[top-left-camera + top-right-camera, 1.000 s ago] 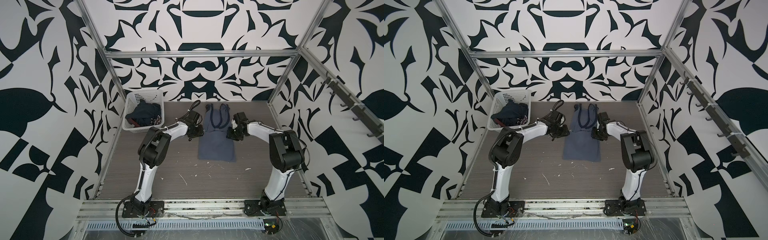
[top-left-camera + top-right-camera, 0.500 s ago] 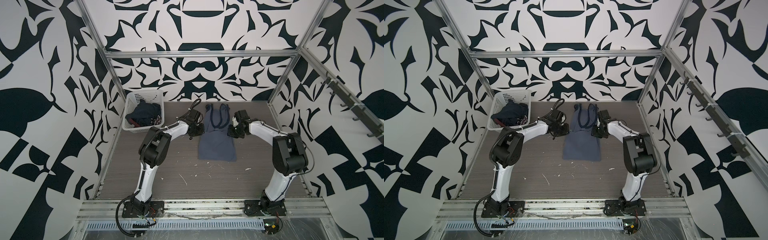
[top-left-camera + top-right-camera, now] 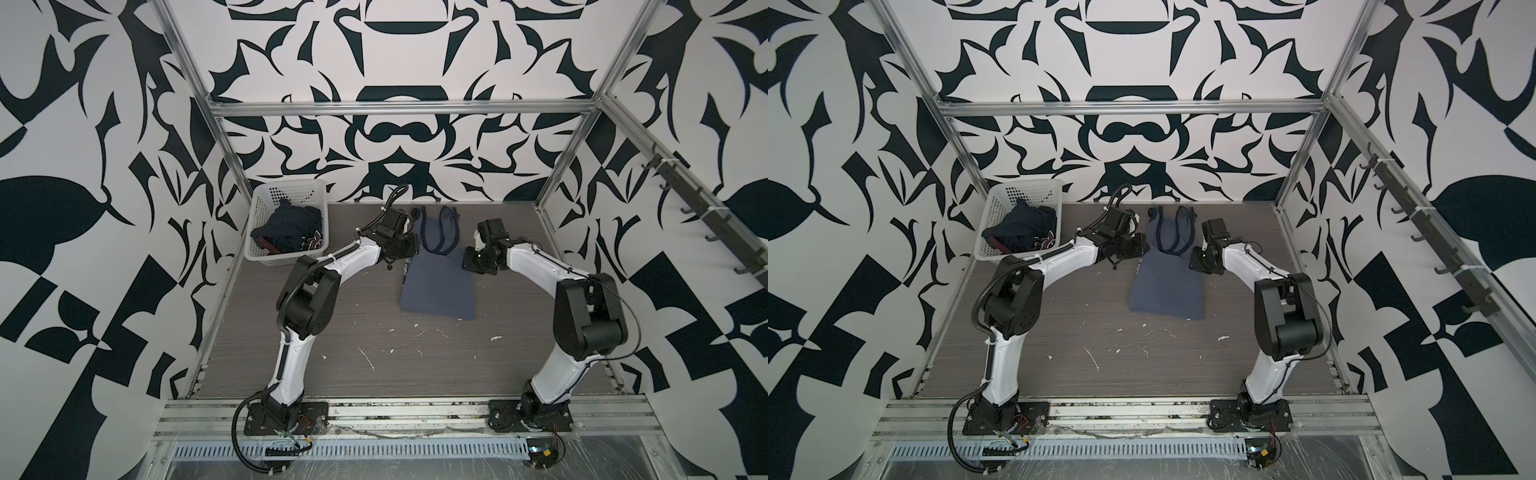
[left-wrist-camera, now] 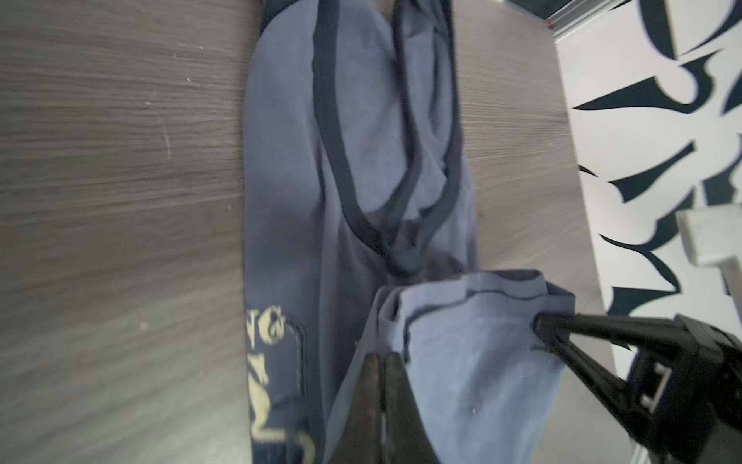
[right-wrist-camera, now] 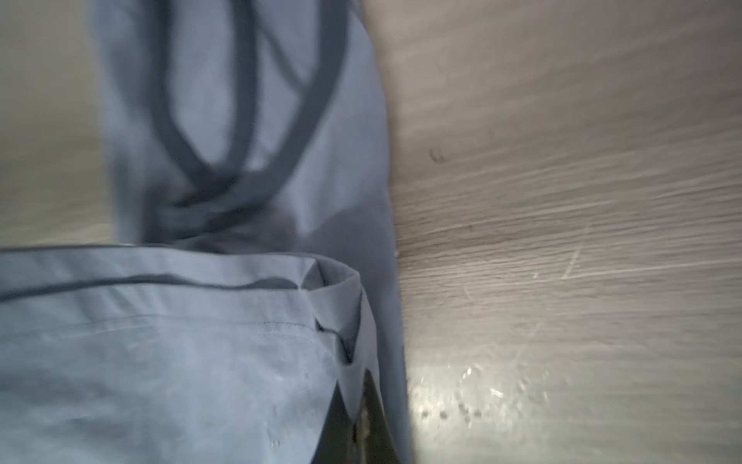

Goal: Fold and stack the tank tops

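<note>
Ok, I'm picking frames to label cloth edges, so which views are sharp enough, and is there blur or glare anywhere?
Right wrist view: motion-smeared all over, the slate-blue tank top soft along its trim, with a glare patch on the table. Left wrist view: cloth fairly sharp, print discernible, table grain streaked. Both top views: crisp, evenly lit, no harsh shadows.

Basket (image 3: 291,192) back-left; bare tabletop (image 3: 415,365) in front.

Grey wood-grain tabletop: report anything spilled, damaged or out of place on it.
White flecks and a short streak are scattered over the grey wood-grain tabletop, on the near side of the slate-blue tank top. Whether they are crumbs or scratches, I cannot tell. Nothing else stands out.
</note>
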